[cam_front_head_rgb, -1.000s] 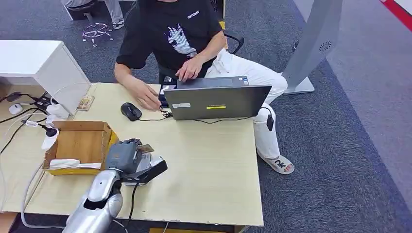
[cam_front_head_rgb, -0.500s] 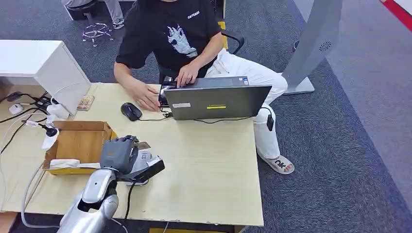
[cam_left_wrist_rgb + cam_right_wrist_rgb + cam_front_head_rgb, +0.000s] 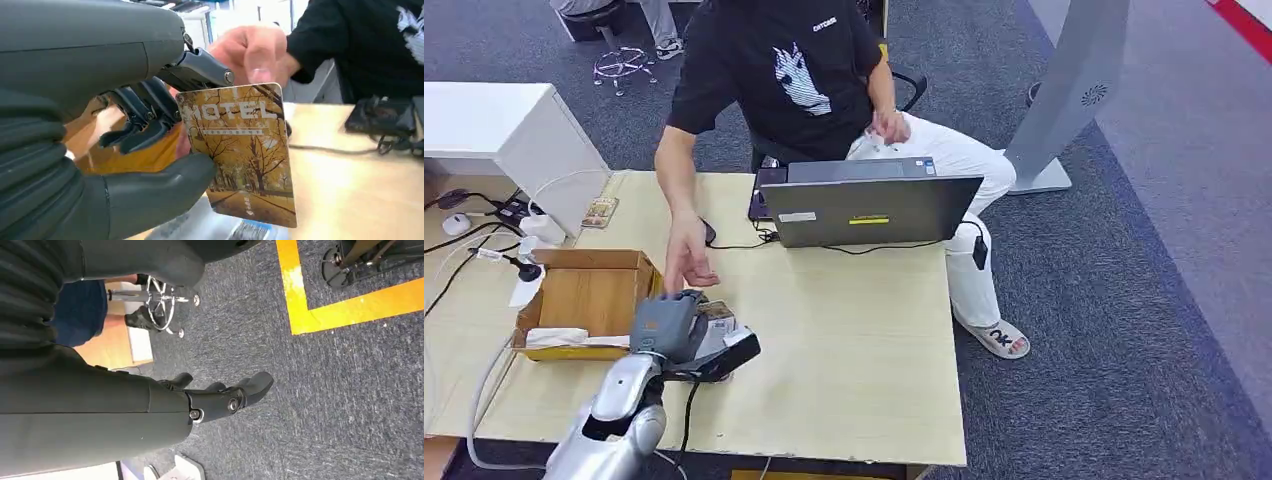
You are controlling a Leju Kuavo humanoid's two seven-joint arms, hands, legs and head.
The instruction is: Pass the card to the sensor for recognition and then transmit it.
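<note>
Person's hand (image 3: 686,262) crowds card (image 3: 240,150); box (image 3: 584,295) beside.

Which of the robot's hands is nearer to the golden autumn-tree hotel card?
Left. The left hand holds the golden autumn-tree hotel card between thumb and fingers above the table. The right hand hangs over grey carpet, away from the card.

silver left arm (image 3: 619,410), grey ribbed wrist cover (thick grey thumb), darker fingers (image 3: 137,117), small screws.
</note>
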